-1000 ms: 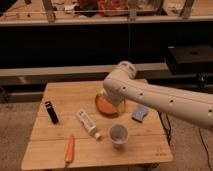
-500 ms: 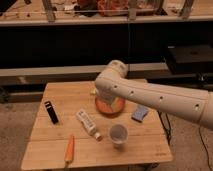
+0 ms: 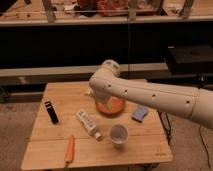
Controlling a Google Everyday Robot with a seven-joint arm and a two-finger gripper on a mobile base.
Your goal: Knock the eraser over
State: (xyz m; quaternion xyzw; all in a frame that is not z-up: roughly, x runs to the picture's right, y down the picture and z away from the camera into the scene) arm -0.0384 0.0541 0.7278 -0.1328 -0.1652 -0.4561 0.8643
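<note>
The eraser (image 3: 51, 112) is a slim black block standing on the left part of the wooden table (image 3: 50, 140). My white arm (image 3: 145, 95) reaches in from the right, and its rounded joint (image 3: 106, 75) hangs over the middle back of the table, well right of the eraser. The gripper itself is hidden behind the arm, somewhere over the orange dish.
An orange dish (image 3: 112, 106) lies partly under the arm. A white tube (image 3: 89, 124), a white cup (image 3: 118, 134), an orange carrot (image 3: 70, 149) and a blue-grey pad (image 3: 140, 113) lie on the table. A dark shelf unit (image 3: 75, 45) stands behind it.
My arm has swung left across the table, its joint moving from above the dish's right side toward the eraser's side. The objects have not moved.
</note>
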